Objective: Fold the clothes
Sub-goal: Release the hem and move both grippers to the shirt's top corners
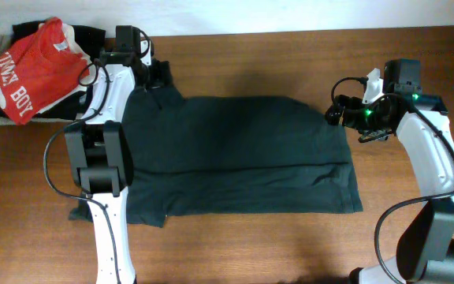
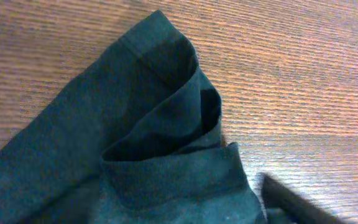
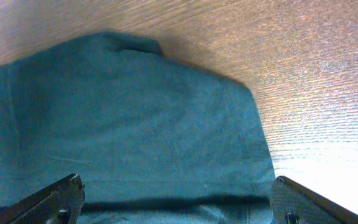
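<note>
Brown wooden table (image 1: 290, 244) fills the overhead view. At its far left corner a red shirt (image 1: 24, 75) with white lettering lies on a heap of dark clothes (image 1: 93, 35). Just right of it, the left gripper (image 1: 158, 77) sits at the far left corner of the dark green T-shirt (image 1: 243, 158), where the fabric bunches into a raised fold. Only one dark finger (image 2: 291, 202) shows in its wrist view, but its jaws stand wide. The T-shirt lies mid-table, folded into a broad rectangle. Over its far right corner the right gripper (image 1: 339, 110) hovers with jaws spread wide, clasping nothing.
</note>
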{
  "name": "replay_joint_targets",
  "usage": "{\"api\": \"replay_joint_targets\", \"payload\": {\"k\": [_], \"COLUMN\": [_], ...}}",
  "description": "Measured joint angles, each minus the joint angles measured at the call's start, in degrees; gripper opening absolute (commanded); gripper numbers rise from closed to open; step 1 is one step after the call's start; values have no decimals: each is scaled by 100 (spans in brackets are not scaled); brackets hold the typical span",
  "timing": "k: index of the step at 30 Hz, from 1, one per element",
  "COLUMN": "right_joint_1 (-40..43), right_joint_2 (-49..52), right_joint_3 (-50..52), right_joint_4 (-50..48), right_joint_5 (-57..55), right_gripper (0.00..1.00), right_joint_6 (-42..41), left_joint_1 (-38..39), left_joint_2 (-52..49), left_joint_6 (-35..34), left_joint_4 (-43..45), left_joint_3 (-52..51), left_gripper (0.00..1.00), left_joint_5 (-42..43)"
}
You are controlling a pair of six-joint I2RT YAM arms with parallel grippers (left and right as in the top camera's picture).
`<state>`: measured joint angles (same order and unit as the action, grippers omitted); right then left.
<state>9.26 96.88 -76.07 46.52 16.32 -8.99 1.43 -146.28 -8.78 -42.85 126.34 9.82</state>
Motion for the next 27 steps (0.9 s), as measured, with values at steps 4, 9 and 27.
{"api": "replay_joint_targets", "payload": {"k": [4,9,27], "right_joint_1": [0,0,-621], "right_joint_2": [0,17,1998], "right_joint_3": [0,0,0], "right_joint_4": [-201,-638,-2345], "right_joint_5": [-302,-407,-553], "right_gripper": [99,99,40], "right_joint_6": [33,109,1038], "left_joint_1": [-11,-11,-11], "left_joint_2": [-52,-66,-87], "left_joint_6": [-28,-26,-24], "left_joint_4": [63,107,122], "left_joint_3": [0,0,0], "left_gripper": [31,18,17], "left_joint_5": [-42,-42,-39]}}
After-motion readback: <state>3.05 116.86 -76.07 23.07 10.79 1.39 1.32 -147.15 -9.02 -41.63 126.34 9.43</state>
